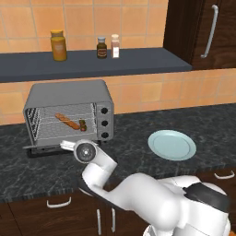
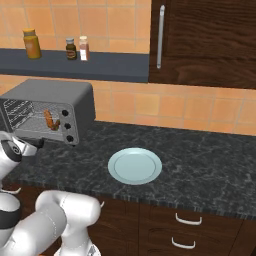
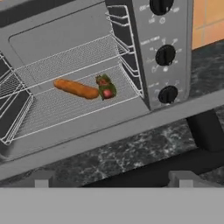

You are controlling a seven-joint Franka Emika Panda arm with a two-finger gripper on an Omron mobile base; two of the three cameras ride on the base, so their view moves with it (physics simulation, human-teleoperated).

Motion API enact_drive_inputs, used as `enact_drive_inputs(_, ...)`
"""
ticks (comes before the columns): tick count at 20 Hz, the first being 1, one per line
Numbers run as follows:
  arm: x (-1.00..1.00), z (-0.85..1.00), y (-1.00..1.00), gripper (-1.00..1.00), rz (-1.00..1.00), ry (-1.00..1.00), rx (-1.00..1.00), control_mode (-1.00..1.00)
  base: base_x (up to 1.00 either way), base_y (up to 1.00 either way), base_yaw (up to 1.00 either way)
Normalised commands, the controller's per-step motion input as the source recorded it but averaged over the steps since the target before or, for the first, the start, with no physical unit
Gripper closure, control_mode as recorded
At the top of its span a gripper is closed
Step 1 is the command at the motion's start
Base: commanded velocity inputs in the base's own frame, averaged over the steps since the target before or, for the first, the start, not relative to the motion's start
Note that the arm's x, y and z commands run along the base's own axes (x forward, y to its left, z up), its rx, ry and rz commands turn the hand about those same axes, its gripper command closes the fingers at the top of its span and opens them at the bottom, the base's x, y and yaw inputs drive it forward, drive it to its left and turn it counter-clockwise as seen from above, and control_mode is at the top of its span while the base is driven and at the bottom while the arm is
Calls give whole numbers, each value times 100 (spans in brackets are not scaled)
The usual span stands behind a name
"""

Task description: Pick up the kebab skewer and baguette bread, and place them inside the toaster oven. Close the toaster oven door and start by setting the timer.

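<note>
The toaster oven (image 1: 69, 113) stands on the dark speckled stone counter (image 1: 184, 124) against the orange tiled wall, a boxy silver-grey metal case with rounded top corners; its front is open, and the toaster oven door (image 3: 109, 135) hangs folded down at the lower front edge, its grey frame running as a flat bar across the hand view, level with the oven floor. Inside, thin wire racks (image 3: 65, 65) cross the cavity; the baguette bread (image 3: 76, 89), a slim smooth orange-brown loaf, lies on the lower rack at a slant; the kebab skewer (image 3: 106, 86), short and chunky with dark red and green pieces, lies just beside the loaf's right end, touching or nearly so. Three round dark knobs (image 3: 165, 55) run in a column down the right front panel.

The gripper (image 3: 113, 178) sits low in front of the lowered door, over the counter's front strip; its two fingertips (image 3: 41, 179) stand wide apart with nothing between them. A dark bar, probably the door's handle, crosses just above the tips.

To the right of the oven the counter runs bare to a round pale blue plate (image 1: 172, 144), flat and glossy, well apart from the oven. Above, a dark shelf (image 1: 138, 62) carries a yellow jar (image 1: 58, 45) and two small bottles (image 1: 108, 47); a dark wood cabinet (image 2: 210, 40) with a long metal handle closes the right side.
</note>
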Motion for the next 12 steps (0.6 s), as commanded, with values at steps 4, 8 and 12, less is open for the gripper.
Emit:
enact_drive_inputs(4, 57, 9, -23, -100, 0, -7, 0, -100, 0, 0, 0)
enact_drive_inputs(8, 59, -7, -18, -100, 0, -2, 1, -100, 0, 0, 0)
enact_drive_inputs(12, 61, -18, -19, -100, 0, -1, 0, -100, 0, 0, 0)
